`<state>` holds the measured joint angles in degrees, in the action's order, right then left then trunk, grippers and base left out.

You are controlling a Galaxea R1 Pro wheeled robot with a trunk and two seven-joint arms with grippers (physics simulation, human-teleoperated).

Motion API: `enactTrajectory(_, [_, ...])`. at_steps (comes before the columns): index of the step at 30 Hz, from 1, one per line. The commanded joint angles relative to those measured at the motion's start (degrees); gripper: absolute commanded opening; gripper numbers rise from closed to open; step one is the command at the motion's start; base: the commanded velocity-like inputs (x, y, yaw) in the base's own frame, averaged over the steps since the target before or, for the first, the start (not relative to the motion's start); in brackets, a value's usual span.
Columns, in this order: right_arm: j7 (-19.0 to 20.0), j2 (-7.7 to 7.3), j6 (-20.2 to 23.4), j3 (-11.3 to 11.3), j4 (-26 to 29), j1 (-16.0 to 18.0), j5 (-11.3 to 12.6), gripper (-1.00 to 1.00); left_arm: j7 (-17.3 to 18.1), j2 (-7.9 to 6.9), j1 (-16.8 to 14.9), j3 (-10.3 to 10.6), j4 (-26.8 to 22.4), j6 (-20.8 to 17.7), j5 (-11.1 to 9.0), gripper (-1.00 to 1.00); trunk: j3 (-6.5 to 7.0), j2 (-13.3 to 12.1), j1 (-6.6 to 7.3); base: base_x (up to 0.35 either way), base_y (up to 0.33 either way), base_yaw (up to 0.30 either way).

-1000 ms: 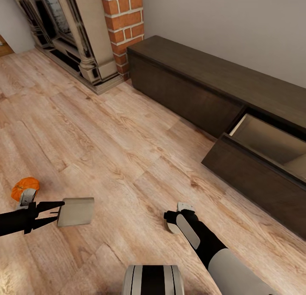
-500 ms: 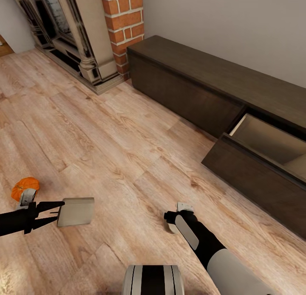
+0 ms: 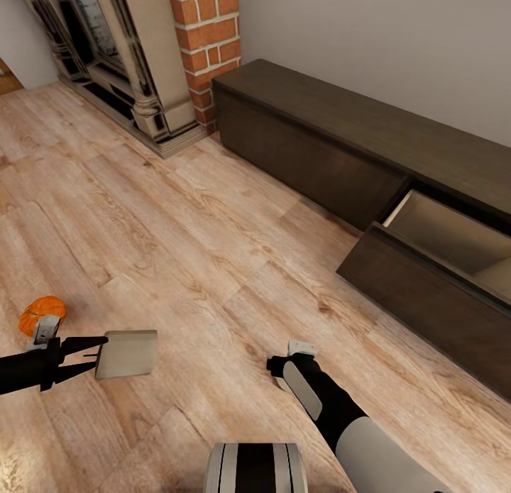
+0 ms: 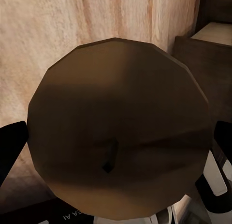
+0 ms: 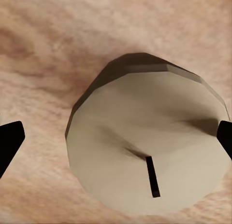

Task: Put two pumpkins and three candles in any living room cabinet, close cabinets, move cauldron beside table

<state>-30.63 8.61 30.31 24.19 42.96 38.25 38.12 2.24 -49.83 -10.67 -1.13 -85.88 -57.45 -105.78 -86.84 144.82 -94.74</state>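
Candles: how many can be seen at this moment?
2. One candle is held at the left gripper, above the wooden floor. The other candle sits between the right gripper fingertips, hardly showing in the head view. A third may be hidden.

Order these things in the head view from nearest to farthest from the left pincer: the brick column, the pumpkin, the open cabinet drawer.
1. The pumpkin, on the floor just beside the left pincer.
2. The open cabinet drawer, far across the floor on the right side.
3. The brick column, by the back wall next to the fireplace.
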Motion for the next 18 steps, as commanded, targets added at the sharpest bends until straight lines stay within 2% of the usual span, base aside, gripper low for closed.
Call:
enactTrajectory(1, [-0.38,-0.01,-0.43,0.21,-1.05,-0.01,2.24,1.00,0.13,-0.01,-0.05,-0.01,0.01,-0.21,0.22,-1.00,-0.05,0.01,0.00,0.000,0.000,0.000])
enactTrajectory(10, [-1.18,0.00,-0.56,0.23,-2.78,1.23,1.25,1.00,0.13,0.00,-0.05,-0.01,0.02,-0.21,0.22,-1.00,-0.05,0.01,0.00,0.000,0.000,0.000])
enactTrajectory(18, [-1.62,0.00,-2.32,0.24,-4.38,1.63,0.97,1.00,0.13,-0.01,-0.05,-0.01,0.01,-0.21,0.22,-1.00,-0.05,0.01,0.00,0.000,0.000,0.000])
